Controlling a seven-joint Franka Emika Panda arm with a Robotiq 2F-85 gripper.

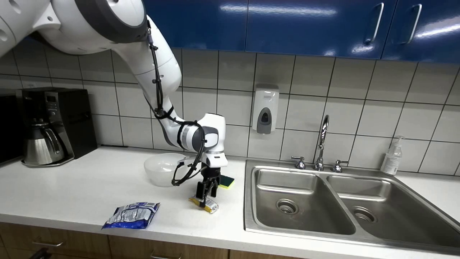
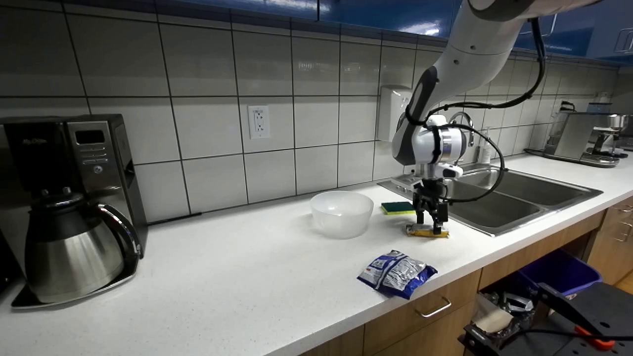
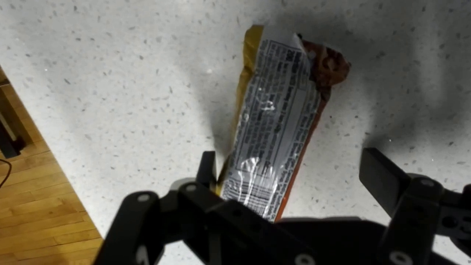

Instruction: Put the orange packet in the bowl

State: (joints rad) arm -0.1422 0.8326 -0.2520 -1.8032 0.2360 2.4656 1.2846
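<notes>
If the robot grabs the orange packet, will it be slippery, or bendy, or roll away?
The orange packet might slip a little, because it looks shiny. One crumpled end may bend. It probably won't roll, since it lies with a broad, printed face up.

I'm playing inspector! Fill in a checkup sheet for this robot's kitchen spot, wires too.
Surface: white speckled counter with a sink set in.
Job things: orange packet lying on the counter, printed side up; bowl upright, packet not inside.
Clutter: blue and white bag near the front edge; green and yellow sponge between bowl and sink.
End effector: open, straddling the packet, not gripping.
Cables: black, strapped along the arm, looping beside the end effector.
Surroundings: coffee maker, wall dispenser, blue cupboards.
</notes>
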